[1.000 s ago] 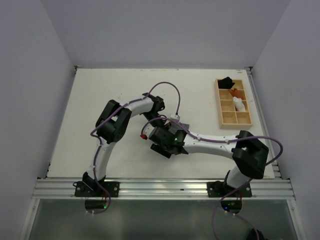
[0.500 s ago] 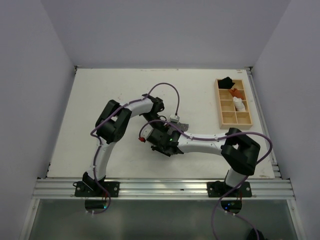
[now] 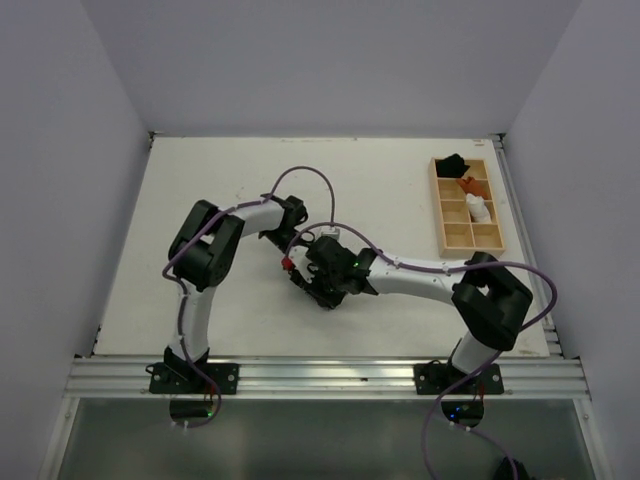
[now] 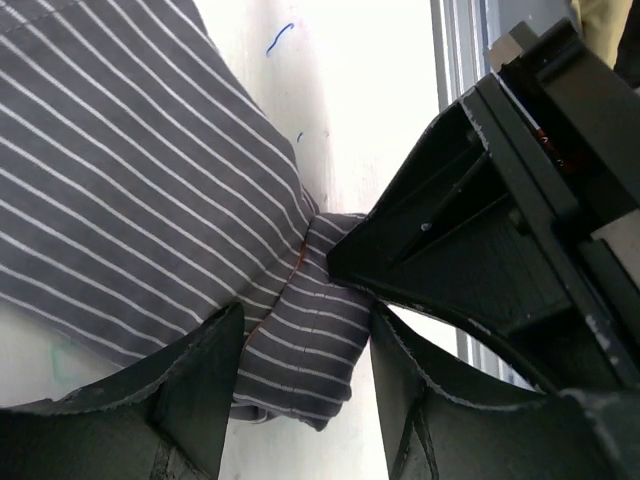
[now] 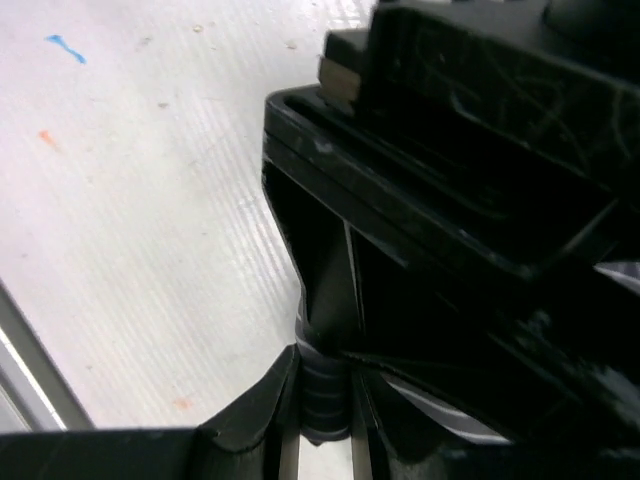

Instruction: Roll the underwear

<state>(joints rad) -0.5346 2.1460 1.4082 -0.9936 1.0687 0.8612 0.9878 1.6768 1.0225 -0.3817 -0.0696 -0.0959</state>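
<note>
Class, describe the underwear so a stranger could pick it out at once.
On the table, left of the wooden tray, the left end effector meets the right end effector. The underwear lies there, a fold pinched by the right one. Unlike the tray's black, orange and white bundles, it is grey with fine white stripes.

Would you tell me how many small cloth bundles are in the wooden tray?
3: a black bundle at the far end of the wooden tray, an orange bundle just nearer, a white bundle nearer still. More may hide behind dividers.
</note>
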